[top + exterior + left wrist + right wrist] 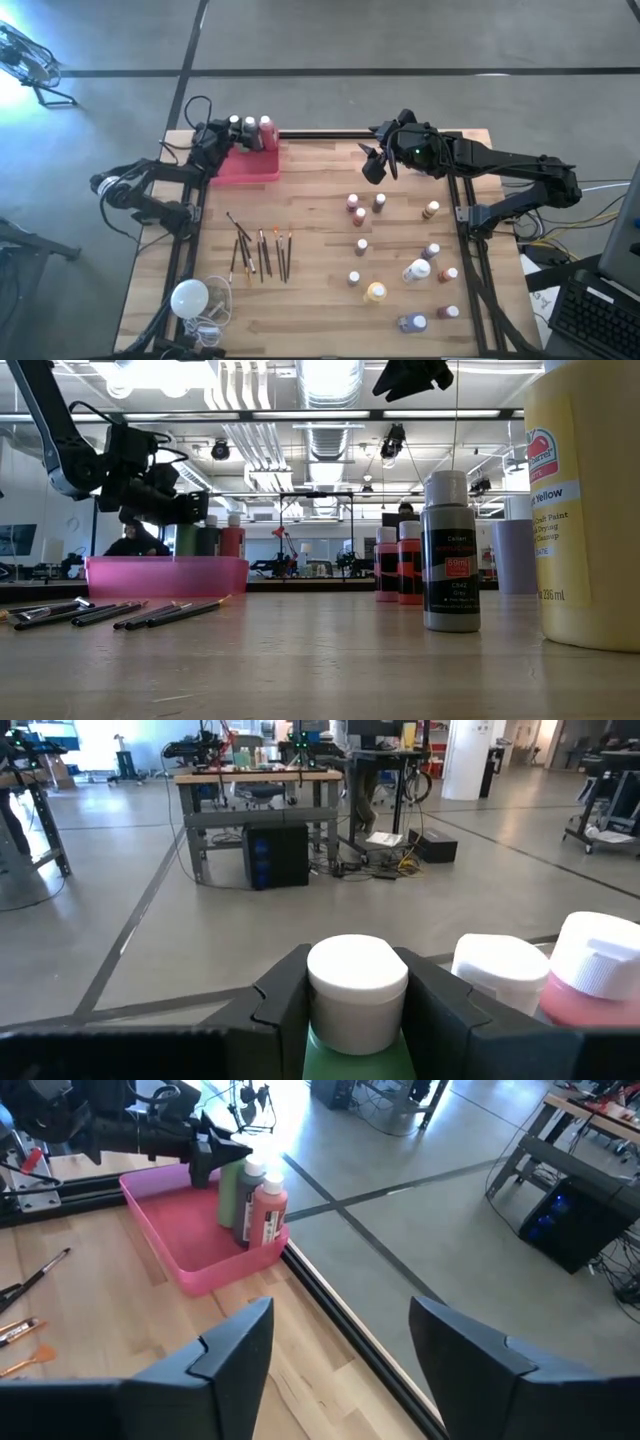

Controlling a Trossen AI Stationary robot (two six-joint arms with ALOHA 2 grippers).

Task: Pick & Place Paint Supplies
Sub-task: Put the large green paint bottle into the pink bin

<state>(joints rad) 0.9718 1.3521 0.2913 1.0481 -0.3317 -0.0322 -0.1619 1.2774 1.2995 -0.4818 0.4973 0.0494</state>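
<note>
On the wooden table [320, 250] (grey concrete floor around it), the left gripper [345, 1005] clamped a green bottle [355, 1055] in the pink tray [175, 1245], while the right gripper [340, 1350] hung wide above the far edge.

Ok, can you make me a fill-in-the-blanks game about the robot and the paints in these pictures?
1. The left gripper is closed around a bottle with a ____ body and a white cap.
2. That green bottle stands in a tray coloured ____.
3. The paintbrushes lie on the ____.
4. The right gripper hangs above the table holding ____.

Missing words: green; pink; table; nothing
</note>
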